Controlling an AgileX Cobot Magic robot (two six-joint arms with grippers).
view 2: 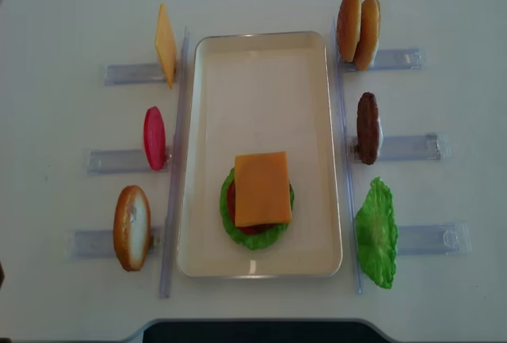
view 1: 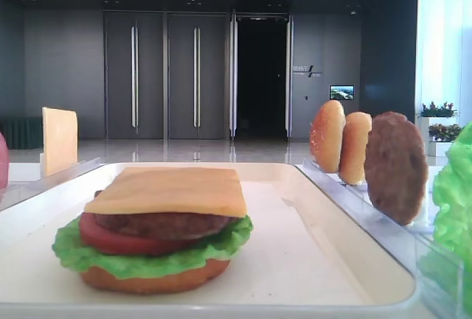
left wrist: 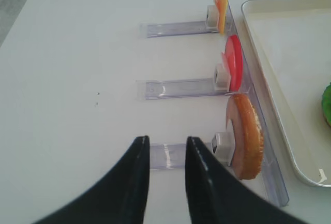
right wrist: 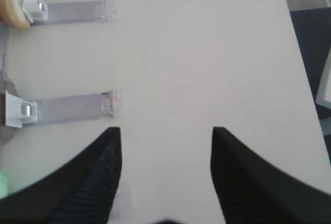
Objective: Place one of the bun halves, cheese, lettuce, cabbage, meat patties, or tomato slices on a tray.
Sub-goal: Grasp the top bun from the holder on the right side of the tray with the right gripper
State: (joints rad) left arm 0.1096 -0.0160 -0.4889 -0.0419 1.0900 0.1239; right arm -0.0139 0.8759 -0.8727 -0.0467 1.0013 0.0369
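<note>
On the cream tray (view 2: 261, 81) sits a stack: bun base, lettuce (view 2: 230, 228), tomato, patty (view 1: 166, 225), and cheese (view 2: 261, 188) on top. Two bun halves (view 2: 358, 28) stand on edge in the far right rack, with a meat patty (view 2: 367, 127) and a lettuce leaf (view 2: 377, 232) in the racks nearer. On the left stand cheese (left wrist: 221, 4), a tomato slice (left wrist: 234, 69) and an orange-brown bun (left wrist: 245, 136). My left gripper (left wrist: 166, 141) is open and empty, raised well short of that bun. My right gripper (right wrist: 165, 131) is open over bare table.
Clear plastic rack strips (right wrist: 72, 107) lie on the white table on both sides of the tray. The table's right edge (right wrist: 305, 69) shows in the right wrist view, with dark floor beyond. Neither arm shows in the overhead view.
</note>
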